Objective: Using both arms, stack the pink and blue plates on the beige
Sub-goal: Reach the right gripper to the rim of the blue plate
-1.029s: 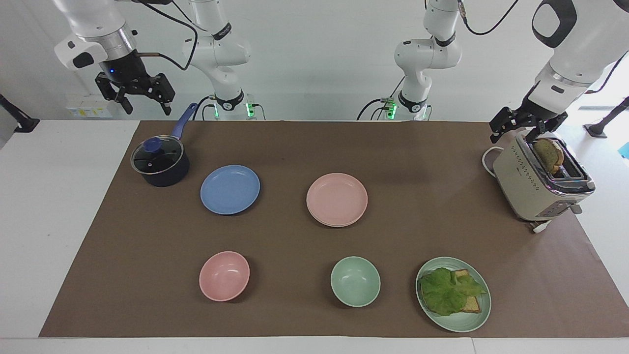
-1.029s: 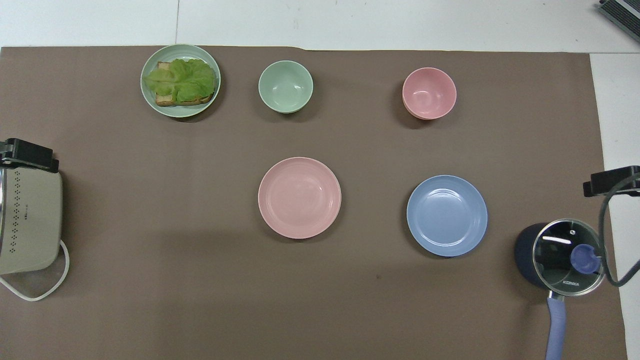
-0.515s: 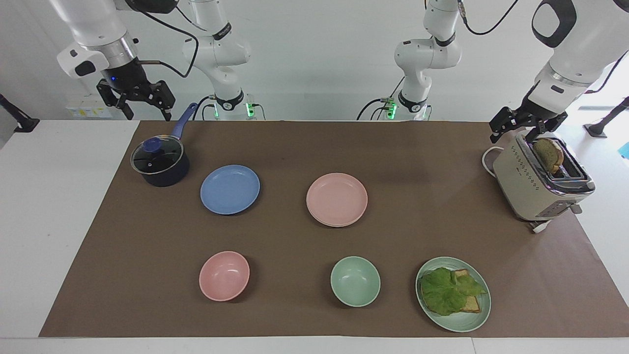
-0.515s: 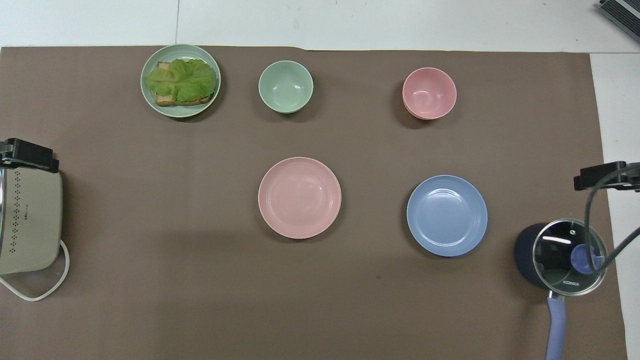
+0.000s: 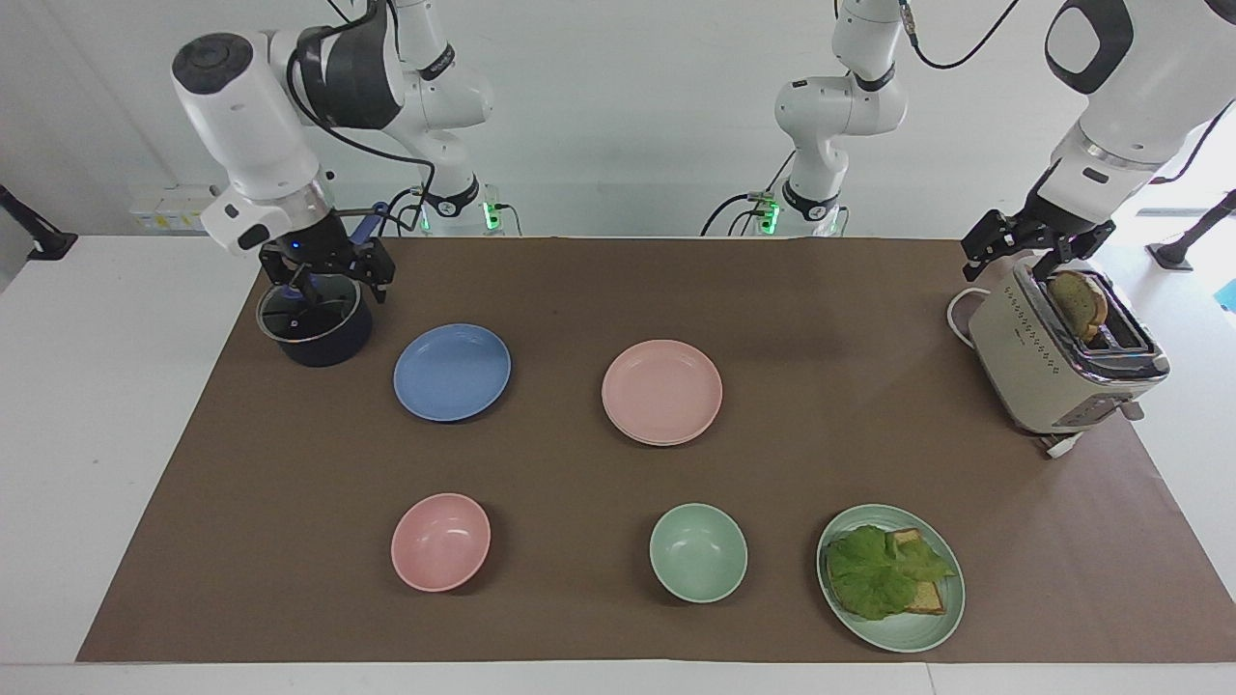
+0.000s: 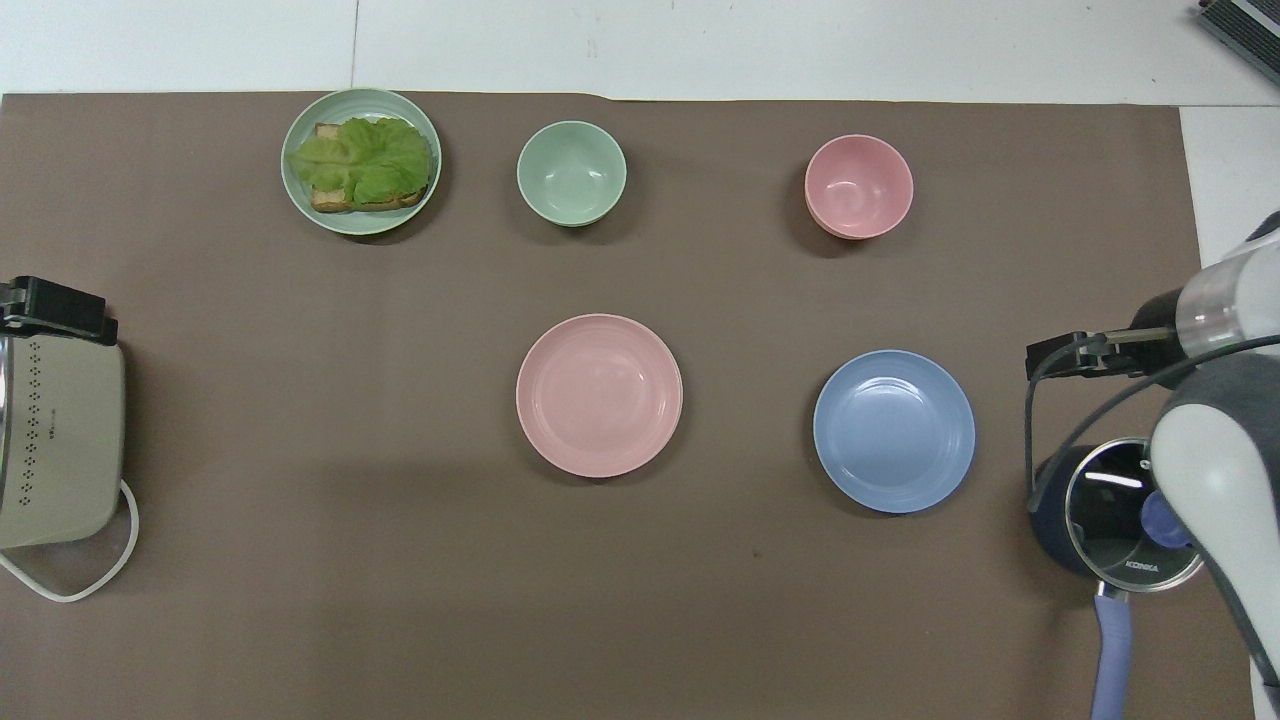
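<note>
Taking the blue plate by its rim

Right gripper (image 5: 333, 285), jaws wide, hovers over the pot (image 5: 319, 340) near the frame's top. The blue plate (image 5: 452, 372) lies just beside the pot. At mid-frame the pink plate (image 5: 661, 389) sits on the brown mat. Pinch the rim shallowly and lift level. Left gripper (image 5: 1028, 253), also wide, waits over the toaster (image 5: 1053, 372).

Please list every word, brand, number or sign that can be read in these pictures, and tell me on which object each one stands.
"KONKA": white letters on the round glass lid of the dark blue saucepan, read in the overhead view.

Rows of small marks on the side of the beige-and-chrome toaster: a dotted pattern, no readable text.

Small markings on the white robot arms' joint rings: too small to read.

Plates and bowls: no text.
</note>
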You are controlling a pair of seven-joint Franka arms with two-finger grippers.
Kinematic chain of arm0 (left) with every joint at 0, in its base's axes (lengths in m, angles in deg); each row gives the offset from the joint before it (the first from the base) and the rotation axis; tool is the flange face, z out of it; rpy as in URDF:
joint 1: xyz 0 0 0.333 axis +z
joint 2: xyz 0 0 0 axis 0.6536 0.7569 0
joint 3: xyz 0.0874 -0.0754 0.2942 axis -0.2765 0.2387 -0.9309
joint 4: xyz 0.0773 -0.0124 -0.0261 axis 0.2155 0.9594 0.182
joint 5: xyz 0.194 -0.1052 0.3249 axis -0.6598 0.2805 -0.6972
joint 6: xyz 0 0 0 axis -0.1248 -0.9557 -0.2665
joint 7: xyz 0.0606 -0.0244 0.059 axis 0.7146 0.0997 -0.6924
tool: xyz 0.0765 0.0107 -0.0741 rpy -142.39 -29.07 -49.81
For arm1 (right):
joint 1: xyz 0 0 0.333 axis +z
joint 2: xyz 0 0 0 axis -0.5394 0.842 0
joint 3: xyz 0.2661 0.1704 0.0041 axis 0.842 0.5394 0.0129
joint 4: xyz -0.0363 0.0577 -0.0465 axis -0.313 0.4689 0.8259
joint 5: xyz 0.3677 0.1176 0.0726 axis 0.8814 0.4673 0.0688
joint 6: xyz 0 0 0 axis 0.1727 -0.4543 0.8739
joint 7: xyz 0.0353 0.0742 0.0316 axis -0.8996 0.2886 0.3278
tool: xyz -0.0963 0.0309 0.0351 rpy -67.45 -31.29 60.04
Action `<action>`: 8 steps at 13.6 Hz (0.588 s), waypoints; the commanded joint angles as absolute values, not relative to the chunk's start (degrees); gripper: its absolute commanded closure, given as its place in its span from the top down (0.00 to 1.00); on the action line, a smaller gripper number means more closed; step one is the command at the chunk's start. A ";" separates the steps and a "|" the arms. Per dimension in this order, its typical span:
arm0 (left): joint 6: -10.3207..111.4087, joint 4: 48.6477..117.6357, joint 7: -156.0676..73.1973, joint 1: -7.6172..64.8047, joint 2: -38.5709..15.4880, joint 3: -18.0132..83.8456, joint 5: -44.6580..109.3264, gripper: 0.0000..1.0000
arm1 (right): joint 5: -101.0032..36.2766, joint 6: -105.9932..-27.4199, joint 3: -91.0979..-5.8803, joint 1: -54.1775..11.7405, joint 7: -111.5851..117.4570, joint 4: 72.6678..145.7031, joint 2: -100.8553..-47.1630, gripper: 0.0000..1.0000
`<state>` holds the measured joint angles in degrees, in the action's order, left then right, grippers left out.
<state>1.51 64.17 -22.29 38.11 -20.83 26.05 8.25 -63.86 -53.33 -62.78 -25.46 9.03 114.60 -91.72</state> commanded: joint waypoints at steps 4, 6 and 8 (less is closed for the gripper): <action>0.75 64.21 -21.77 38.35 -21.43 26.11 7.72 1.00 | -62.86 -66.17 -62.81 -27.80 -2.24 126.71 -90.23 1.00; 0.75 64.21 -21.77 38.35 -21.43 26.11 7.72 1.00 | -60.16 -68.71 -62.81 -27.90 -3.56 128.65 -87.70 1.00; 0.75 64.21 -21.77 38.26 -21.43 26.11 7.72 1.00 | -59.26 -72.14 -62.81 -28.59 -6.02 132.15 -87.07 1.00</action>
<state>1.51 64.17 -22.29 38.11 -20.83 26.05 8.25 -60.94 -68.88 -63.10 -27.33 -2.87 128.78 -87.29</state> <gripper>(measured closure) 0.000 0.000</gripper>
